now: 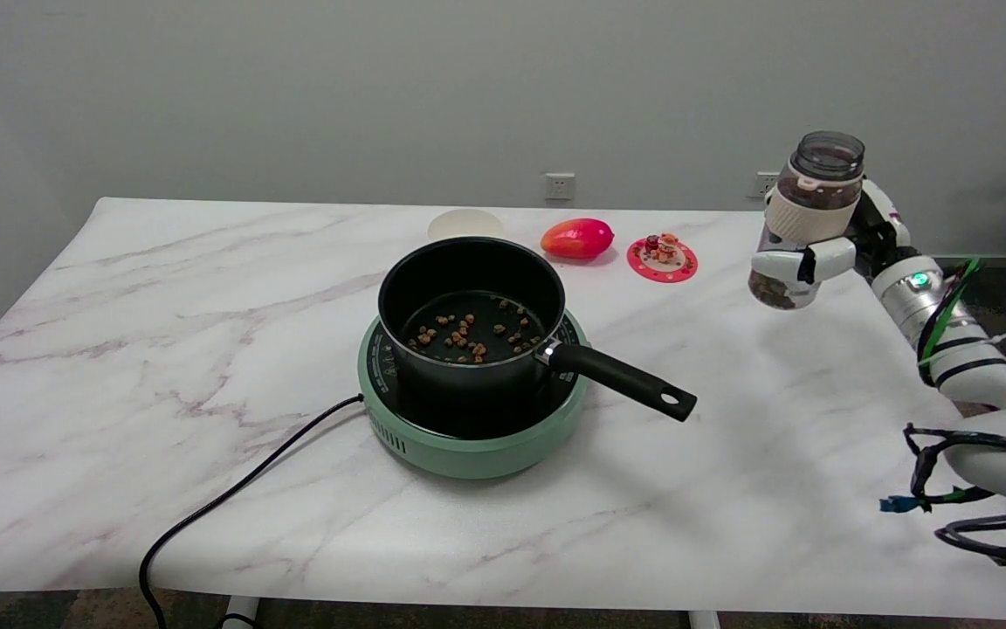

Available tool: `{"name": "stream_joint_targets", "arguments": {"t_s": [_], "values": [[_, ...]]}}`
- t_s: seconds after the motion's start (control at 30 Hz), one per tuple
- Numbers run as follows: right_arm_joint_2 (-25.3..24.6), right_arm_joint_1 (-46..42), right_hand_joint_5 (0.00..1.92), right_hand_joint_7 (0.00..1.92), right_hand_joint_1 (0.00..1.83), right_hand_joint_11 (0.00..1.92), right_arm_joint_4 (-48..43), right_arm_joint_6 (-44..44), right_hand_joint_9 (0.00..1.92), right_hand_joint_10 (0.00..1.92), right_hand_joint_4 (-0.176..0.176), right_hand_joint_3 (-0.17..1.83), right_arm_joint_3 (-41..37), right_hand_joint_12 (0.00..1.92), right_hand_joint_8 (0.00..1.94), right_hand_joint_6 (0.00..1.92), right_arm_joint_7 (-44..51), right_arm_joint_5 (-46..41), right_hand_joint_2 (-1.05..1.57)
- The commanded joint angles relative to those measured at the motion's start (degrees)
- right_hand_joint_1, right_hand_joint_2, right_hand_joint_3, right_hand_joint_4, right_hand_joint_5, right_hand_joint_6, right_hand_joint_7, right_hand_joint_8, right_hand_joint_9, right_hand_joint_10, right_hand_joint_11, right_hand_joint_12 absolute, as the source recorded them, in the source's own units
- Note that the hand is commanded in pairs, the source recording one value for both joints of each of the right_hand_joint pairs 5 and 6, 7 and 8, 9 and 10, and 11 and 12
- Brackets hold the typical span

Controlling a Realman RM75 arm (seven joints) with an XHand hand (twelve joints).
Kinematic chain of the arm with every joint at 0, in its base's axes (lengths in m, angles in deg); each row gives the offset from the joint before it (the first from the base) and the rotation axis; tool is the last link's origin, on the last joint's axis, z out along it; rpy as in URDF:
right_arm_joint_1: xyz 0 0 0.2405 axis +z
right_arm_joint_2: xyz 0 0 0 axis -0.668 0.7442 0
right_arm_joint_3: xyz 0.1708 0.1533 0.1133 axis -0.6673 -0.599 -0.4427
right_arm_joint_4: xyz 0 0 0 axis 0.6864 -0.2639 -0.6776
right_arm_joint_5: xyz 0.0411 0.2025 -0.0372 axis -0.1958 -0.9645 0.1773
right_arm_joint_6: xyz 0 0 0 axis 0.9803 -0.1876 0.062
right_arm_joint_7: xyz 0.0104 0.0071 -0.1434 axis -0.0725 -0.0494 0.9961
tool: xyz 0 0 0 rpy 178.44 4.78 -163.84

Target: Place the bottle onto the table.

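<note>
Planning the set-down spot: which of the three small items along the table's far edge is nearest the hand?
The pink-rimmed dish of small pieces, rightmost, beyond the red fruit and pale disc.

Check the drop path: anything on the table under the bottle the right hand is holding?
Nothing visible. The right hand holds the bottle upright in the air over the table's right side, and the marble below it is bare. The pink plate and the pot handle lie well off to the left.

My right arm [983, 367] reaches in from the lower right, angled up and leftward — the robot hand [817, 249] is raised in the air, white fingers [795, 262] wrapped across the front of the bottle [809, 218], which it grips roughly upright.
</note>
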Motion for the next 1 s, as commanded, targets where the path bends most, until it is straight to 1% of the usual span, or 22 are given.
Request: {"name": "stream_joint_targets", "arguments": {"t_s": [0.03, 0.1, 0.17, 0.47, 1.0], "values": [[-10.5, 14.1, 1.92, 1.92, 1.54, 1.24, 27.1, -12.9, 1.44, 1.44, 0.000, 0.70, 9.3, 1.24, 1.92, 1.92, 1.0, -3.3, 0.95], [-11.3, 15.7, 1.92, 1.92, 1.54, 1.24, 28.9, -13.0, 1.44, 1.44, 0.000, 0.71, 10.0, 1.24, 1.92, 1.92, 1.3, -3.4, 0.95], [-12.0, 16.8, 1.92, 1.92, 1.53, 1.23, 29.7, -12.8, 1.45, 1.45, 0.000, 0.72, 9.6, 1.23, 1.92, 1.92, 3.6, -3.4, 0.95], [-12.2, 18.3, 1.92, 1.92, 1.53, 1.23, 30.2, -12.8, 1.45, 1.45, 0.000, 0.73, 10.0, 1.23, 1.92, 1.92, 8.1, -4.3, 0.95], [-12.7, 17.7, 1.92, 1.92, 1.53, 1.23, 30.8, -13.3, 1.44, 1.44, 0.000, 0.70, 10.1, 1.23, 1.92, 1.92, 9.2, -4.8, 0.96]]}}
